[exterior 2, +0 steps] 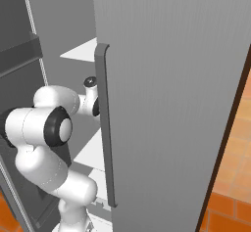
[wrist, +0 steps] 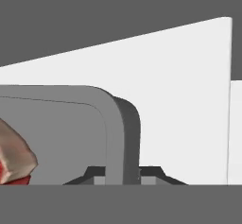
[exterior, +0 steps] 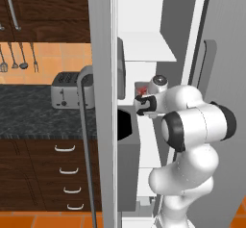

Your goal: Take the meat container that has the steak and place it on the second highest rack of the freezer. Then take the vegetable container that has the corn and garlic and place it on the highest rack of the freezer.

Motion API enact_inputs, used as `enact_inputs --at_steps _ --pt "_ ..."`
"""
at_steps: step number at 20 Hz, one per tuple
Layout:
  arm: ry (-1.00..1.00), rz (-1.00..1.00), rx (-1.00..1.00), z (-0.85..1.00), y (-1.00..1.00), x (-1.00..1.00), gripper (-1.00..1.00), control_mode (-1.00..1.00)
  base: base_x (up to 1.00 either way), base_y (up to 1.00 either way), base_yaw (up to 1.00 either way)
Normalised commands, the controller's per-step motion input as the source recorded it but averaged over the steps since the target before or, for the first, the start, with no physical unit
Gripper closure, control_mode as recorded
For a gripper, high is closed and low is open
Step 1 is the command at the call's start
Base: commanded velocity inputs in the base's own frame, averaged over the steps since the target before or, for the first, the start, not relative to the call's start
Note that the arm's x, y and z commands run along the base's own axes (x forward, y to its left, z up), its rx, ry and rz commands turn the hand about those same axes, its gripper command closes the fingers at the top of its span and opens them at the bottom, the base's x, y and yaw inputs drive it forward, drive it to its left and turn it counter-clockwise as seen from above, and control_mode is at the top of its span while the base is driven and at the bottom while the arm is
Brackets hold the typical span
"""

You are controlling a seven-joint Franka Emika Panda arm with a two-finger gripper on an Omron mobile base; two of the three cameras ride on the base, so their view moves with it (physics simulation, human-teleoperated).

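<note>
My gripper (wrist: 122, 175) reaches into the freezer (exterior: 102, 39), one dark tip on each side of the rim of the grey meat container (wrist: 71, 133). Both tips look pressed against that rim. A corner of the red, tan-edged steak (wrist: 14, 164) lies inside the container at the left. The container rests on a flat white shelf, the second highest rack (wrist: 189, 100). From the left base, the hand (exterior: 144, 103) is just under the highest rack (exterior: 149, 54), with a bit of red steak (exterior: 141, 91) above it. The vegetable container with corn and garlic is out of view.
The freezer door (exterior: 124, 126) with its black dispenser panel stands open left of the arm. A tall grey door with a handle (exterior 2: 103, 128) stands close on the arm's right. A toaster (exterior: 65, 90) sits on the dark counter (exterior: 29, 119), above wooden drawers (exterior: 67, 174).
</note>
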Motion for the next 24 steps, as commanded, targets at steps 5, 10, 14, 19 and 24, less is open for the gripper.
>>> enact_inputs --at_steps 5,10,14,19,24 --pt "-0.01 0.00 0.00 -0.01 0.00 0.05 1.00 -1.00 0.00 0.00 0.00" --pt "0.00 0.00 0.00 0.00 0.00 0.00 1.00 -1.00 0.00 0.00 0.00" --pt "0.00 0.00 0.00 0.00 0.00 0.00 -1.00 -1.00 0.00 0.00 0.00" --pt "0.00 0.00 0.00 0.00 0.00 0.00 -1.00 -1.00 0.00 0.00 0.00" --pt "0.00 0.00 0.00 0.00 0.00 0.00 -1.00 -1.00 0.00 0.00 0.00"
